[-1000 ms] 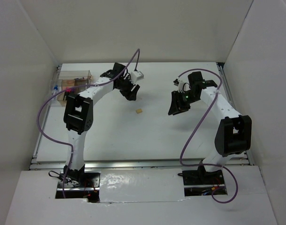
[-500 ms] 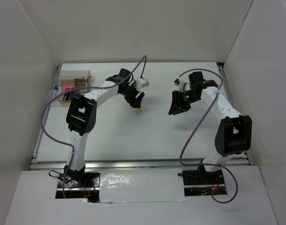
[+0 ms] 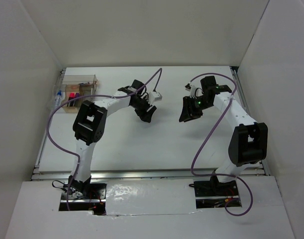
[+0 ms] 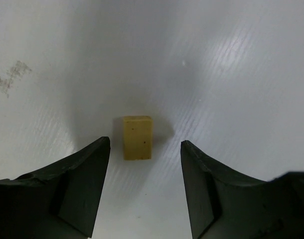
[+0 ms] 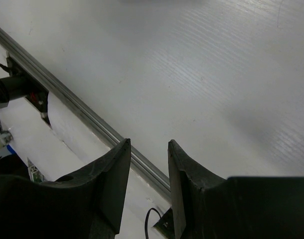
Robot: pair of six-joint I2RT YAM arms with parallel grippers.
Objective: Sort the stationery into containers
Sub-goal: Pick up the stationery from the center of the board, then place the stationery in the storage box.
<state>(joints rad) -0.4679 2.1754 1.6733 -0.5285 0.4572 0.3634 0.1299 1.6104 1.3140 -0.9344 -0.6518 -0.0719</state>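
Observation:
A tan eraser block [image 4: 137,137] lies flat on the white table, between the tips of my left gripper's fingers in the left wrist view. My left gripper [image 4: 144,145] is open, low over the block, with a finger on each side and not touching it. In the top view the left gripper [image 3: 146,113] hides the block. My right gripper [image 3: 188,115] is open and empty, held above the table right of centre; its wrist view [image 5: 149,143] shows bare table and the metal rail with hardware beyond it. The clear compartment box [image 3: 79,84] stands at the far left, with pink and brown items inside.
A small blue-tipped item [image 3: 57,93] lies by the table's left edge beside the box. A metal rail [image 5: 87,122] runs along the table's near edge. White walls close in the back and both sides.
My left gripper has swung right and toward the near side, coming down over the tan eraser block, which now is hidden under it in the top view. The right arm has not moved.

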